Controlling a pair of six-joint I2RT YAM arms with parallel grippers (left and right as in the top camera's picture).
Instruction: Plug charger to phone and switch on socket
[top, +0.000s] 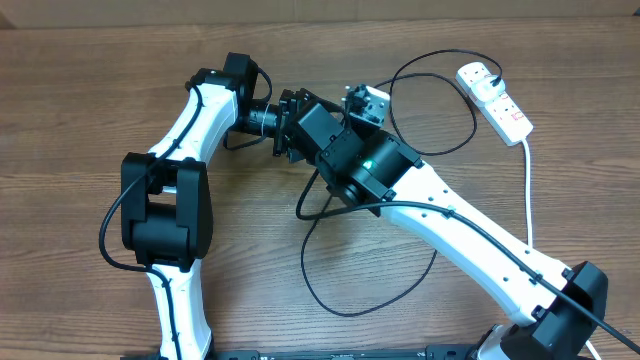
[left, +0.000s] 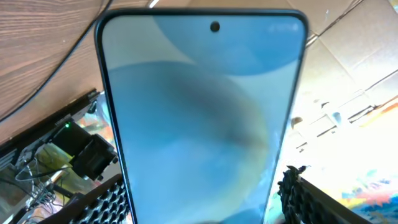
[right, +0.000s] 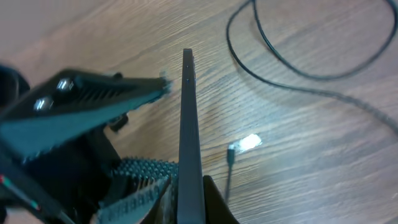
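Note:
The phone (left: 199, 124) fills the left wrist view, its light blue screen facing that camera. My left gripper (left: 200, 202) is part open around its side edges. In the right wrist view the phone (right: 188, 124) stands edge-on, and my right gripper (right: 186, 199) is shut on its front and back faces. In the overhead view both grippers, left (top: 288, 122) and right (top: 312, 125), meet at mid-table and hide the phone. The charger cable (top: 340, 300) loops over the table, and its connector tip (right: 231, 152) lies loose on the wood beside the phone. The socket strip (top: 497, 100) lies at the far right.
The strip's thick white lead (top: 528, 190) runs down the right side towards the front. The black cable runs up to the strip's far end (top: 478, 72). Cable loops (right: 280, 59) lie on the wooden table (top: 80, 120) around and under the right arm (top: 470, 235).

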